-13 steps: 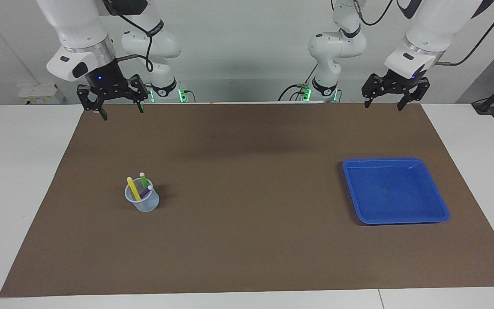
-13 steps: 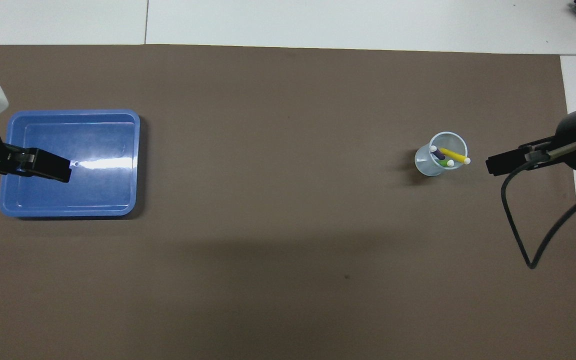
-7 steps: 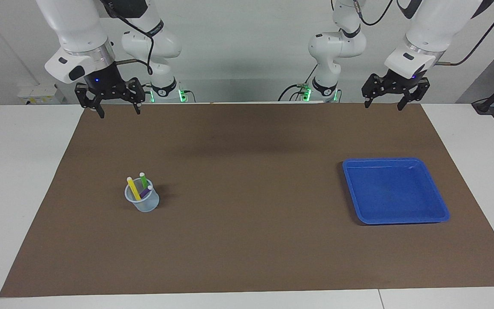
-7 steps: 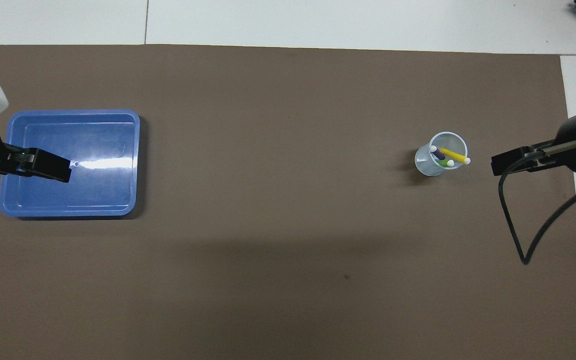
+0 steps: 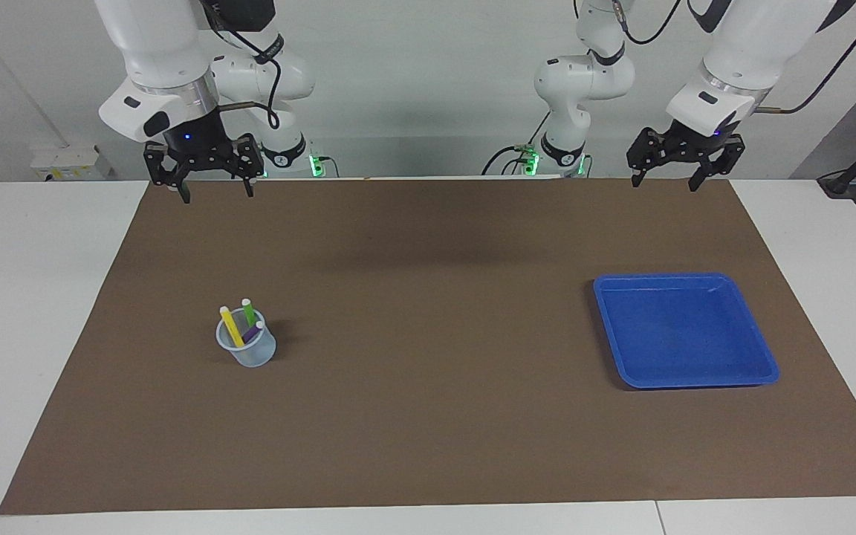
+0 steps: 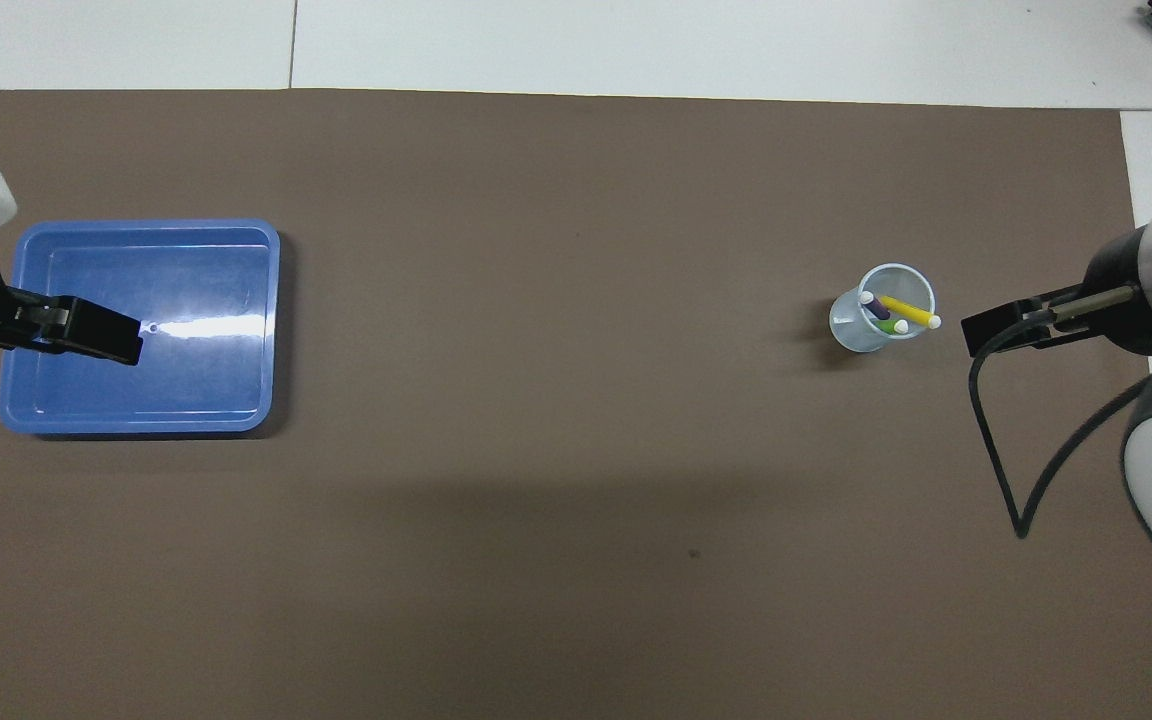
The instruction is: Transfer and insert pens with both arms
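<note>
Facing view first: the right gripper [image 5: 212, 189] hangs in the air over the brown mat, well in from the robots' edge, at the right arm's end, its two fingers spread wide and nothing between them. The left gripper [image 5: 664, 180] hangs over the mat, well in from the same edge, at the left arm's end, fingers likewise spread and empty.

Farther from the robots than that edge stands the clear cup [image 5: 250, 349], upright on the mat toward the right arm's end, well apart from the right gripper and lower than it. All three pens stand in the cup. The yellow pen [image 5: 231, 327] leans most, its long axis tilted so its pale tip points up and toward the right arm's end, past the cup's rim. The green pen [image 5: 248, 312] stands nearly upright, pale tip up. The purple pen [image 5: 253, 332] sits lowest, slanting with its pale tip up toward the left arm's end.

The blue tray [image 5: 684, 331] lies flat on the mat toward the left arm's end, about as far from the robots as the cup, well apart from it, and below the level of the left gripper.

In the overhead view the right gripper [image 6: 996, 330] appears just beside the cup [image 6: 861, 330], and the yellow pen [image 6: 906, 311] points its tip toward it.
</note>
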Controlling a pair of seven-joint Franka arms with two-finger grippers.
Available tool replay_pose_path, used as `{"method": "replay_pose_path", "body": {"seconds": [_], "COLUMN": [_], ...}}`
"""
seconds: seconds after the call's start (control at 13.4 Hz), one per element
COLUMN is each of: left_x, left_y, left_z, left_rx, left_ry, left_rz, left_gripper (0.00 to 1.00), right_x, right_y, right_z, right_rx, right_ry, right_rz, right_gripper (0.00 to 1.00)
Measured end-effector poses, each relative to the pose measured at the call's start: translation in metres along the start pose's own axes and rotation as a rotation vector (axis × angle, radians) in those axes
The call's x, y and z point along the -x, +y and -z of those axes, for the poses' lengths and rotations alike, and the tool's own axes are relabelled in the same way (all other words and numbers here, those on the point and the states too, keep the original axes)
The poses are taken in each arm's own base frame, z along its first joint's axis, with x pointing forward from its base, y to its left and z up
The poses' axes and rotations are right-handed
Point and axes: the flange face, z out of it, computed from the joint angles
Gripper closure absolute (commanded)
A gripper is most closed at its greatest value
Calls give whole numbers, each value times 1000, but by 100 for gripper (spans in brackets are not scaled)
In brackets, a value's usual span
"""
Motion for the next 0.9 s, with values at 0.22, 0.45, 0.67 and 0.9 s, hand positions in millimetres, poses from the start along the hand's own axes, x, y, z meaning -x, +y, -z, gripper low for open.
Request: {"method": "replay_pose_path", "body": {"seconds": [0.22,0.45,0.67,0.9], "left_x": [0,0,0,0], "left_y": [0,0,0,0], "left_z": [0,0,0,0], "left_rx": [0,0,0,0], "left_ry": [0,0,0,0], "left_rz": [0,0,0,0], "left_gripper": [0,0,0,0], "right_x": [0,0,1,1], "right_y": [6,5,3,-1], "right_z": [-1,-1,-1,0], "right_rx": [0,0,0,0], "right_ry": [-2,-2,-8,-7], "right_rz": [-10,-9,-6,3], "right_gripper": [0,0,0,0]}}
